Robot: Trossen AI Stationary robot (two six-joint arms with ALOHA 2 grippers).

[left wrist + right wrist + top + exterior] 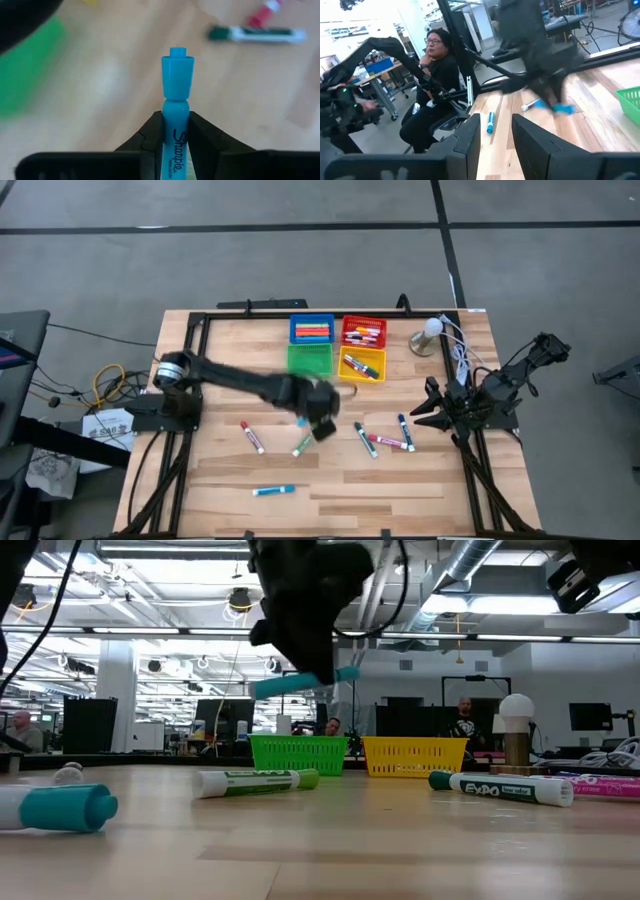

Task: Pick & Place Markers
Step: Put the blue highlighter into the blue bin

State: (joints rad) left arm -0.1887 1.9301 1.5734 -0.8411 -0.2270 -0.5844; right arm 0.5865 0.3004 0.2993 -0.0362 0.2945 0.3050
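Note:
My left gripper (318, 423) hangs over the middle of the table, shut on a light blue marker (176, 100) that shows nearly level above the wood in the low view (290, 685). Several other markers lie flat on the table: a red-capped one (252, 437), a green one (302, 445), a teal one (273, 490), and three near the right (388, 442). More markers lie in the red bin (364, 332) and the yellow bin (362, 365). My right gripper (495, 122) waits at the table's right edge (425, 408), open, with nothing between its fingers. My left gripper pinches the blue marker's barrel (175, 137) between its two fingers, just behind the cap. The cap end (177, 75) sticks out past the fingertips. The fingers come from above, slanting down. The marker is lifted clear of the table, close to level.
Four small bins stand at the far middle: blue (311, 330), red, green (310, 360) and yellow. A white-headed lamp-like object (428, 335) with cables stands at the far right. A person sits beyond the table's left side (437, 65).

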